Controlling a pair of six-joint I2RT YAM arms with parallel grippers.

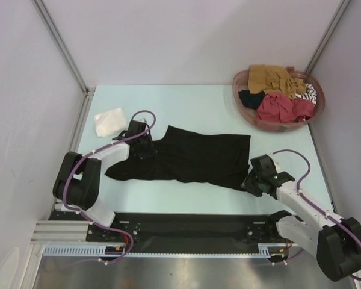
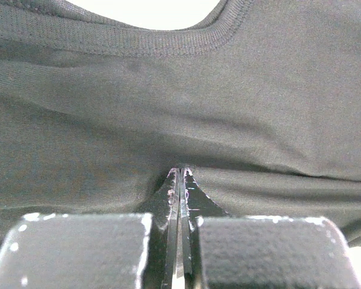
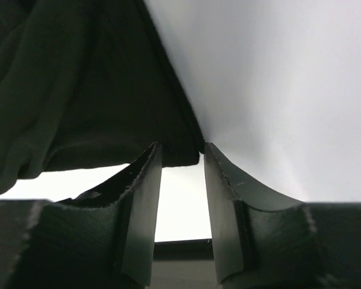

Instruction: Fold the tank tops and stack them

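Observation:
A large black tank top (image 1: 198,158) lies spread flat across the middle of the table. My left gripper (image 1: 145,146) rests on its upper left part, near the neckline. In the left wrist view that gripper (image 2: 180,171) is shut, and creases in the dark cloth (image 2: 180,108) run to its tips. My right gripper (image 1: 251,180) is at the garment's lower right corner. In the right wrist view it (image 3: 179,147) stands open, with the hemmed corner of the black cloth (image 3: 78,90) between the fingertips. A white tank top (image 1: 110,121) lies folded at the far left.
A round reddish-brown basket (image 1: 237,90) at the back right holds a mustard-brown garment (image 1: 271,77), a red one (image 1: 283,107) and a striped one (image 1: 310,91). Walls close in the pale table (image 1: 186,102) on three sides.

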